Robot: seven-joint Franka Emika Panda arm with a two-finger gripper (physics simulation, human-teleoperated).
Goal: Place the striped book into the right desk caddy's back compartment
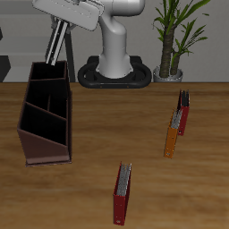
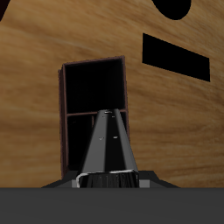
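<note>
both views show striped book [image 2: 111, 144] over desk caddy [image 2: 94, 87].

A rendered study or office corner, not a real room: flat, clean surfaces give it away. A wood-grain tabletop [image 1: 89, 192] carries a dark wooden desk caddy [image 1: 46, 116] with dividers and a few upright books, a red one [image 1: 122, 192] near the front edge, an orange one [image 1: 171, 134] farther back. A potted plant [image 1: 177, 36] stands behind, beside the robot's white base [image 1: 116, 54]
</note>
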